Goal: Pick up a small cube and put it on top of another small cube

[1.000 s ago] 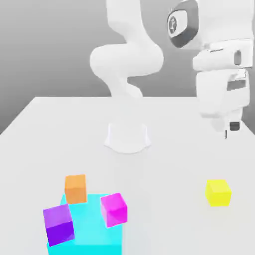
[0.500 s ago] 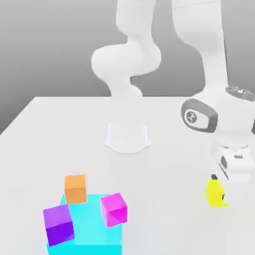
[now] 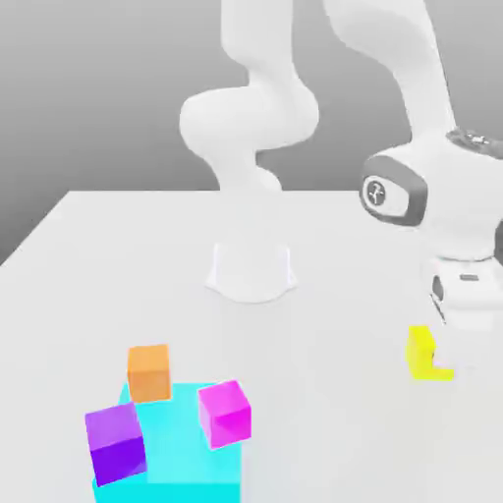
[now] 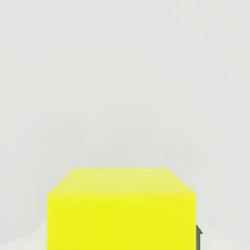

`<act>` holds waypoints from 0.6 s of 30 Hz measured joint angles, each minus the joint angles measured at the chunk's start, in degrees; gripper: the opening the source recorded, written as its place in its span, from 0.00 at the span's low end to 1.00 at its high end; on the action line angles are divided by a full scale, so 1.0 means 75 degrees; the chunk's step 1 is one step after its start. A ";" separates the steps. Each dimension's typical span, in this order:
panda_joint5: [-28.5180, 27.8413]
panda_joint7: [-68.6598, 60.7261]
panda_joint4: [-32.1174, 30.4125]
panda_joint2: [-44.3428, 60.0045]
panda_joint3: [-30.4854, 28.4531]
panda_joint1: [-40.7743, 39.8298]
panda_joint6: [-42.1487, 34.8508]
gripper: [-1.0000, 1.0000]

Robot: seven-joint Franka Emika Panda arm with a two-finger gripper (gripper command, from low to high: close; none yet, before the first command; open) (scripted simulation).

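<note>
Exterior view: my gripper (image 3: pixel 442 362) pinches the yellow cube (image 3: pixel 421 353), probably raised so it can clear the magenta cube (image 3: pixel 225 414) before stacking

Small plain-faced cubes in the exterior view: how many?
4: yellow cube at the claw; orange, purple and magenta-pink cubes around the cyan block. Others may be hidden.

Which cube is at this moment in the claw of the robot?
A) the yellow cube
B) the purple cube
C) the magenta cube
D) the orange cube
A: the claw is closed around the yellow cube, which sits between its fingers in the hand view, while the other three small cubes are at the exterior view's left, away from the arm.
</note>
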 joint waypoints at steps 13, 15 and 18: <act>0.0440 0.2981 0.0909 -0.0423 -0.1355 -0.2650 -0.1318 0.00; 0.0459 0.2976 0.0866 -0.0260 -0.1327 -0.2683 -0.1112 1.00; 0.0459 0.2976 0.0866 -0.0260 -0.1327 -0.2686 -0.1112 1.00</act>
